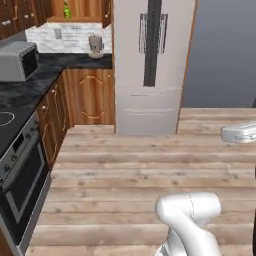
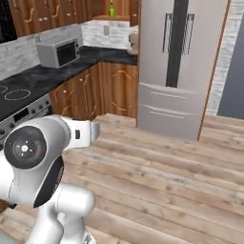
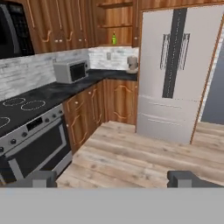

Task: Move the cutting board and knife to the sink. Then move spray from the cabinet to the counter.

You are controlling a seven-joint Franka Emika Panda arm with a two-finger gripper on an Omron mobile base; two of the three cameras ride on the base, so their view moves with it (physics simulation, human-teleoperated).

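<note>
wooden floorboards stretched ahead of us toward a grey fridge (image 3: 175, 74), with the black marble worktop (image 3: 48, 94) running down the left past a stove (image 3: 30, 131) and a microwave (image 3: 70, 70). our fingers (image 3: 116, 179) stood wide apart and held nothing, hovering over open floor. the spray (image 3: 114, 39) stood upright on the cabinet (image 3: 114, 26) shelf in the far corner, well apart from our fingers, above and beyond them. we could not make out the cutting board, the knife or the sink from where we were. we judged the step in hand to be travel: the base needed to drive closer along the worktop before any reach, keeping the arm tucked clear of the stove front and cabinet doors.
</note>
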